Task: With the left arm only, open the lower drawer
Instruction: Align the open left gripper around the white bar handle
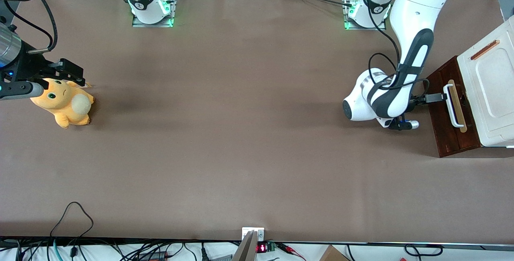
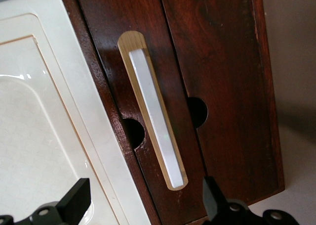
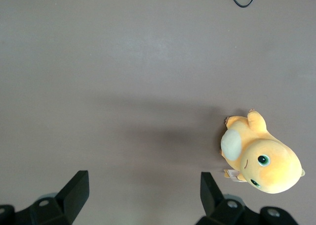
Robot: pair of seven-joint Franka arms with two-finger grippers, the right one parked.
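Fingers (image 2: 75, 201) spread wide before one white handle (image 2: 157, 120), two drawers.

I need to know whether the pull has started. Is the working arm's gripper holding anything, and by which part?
Nothing is held. The gripper hangs open in front of the lower drawer, its fingers either side of the white loop handle without touching it.
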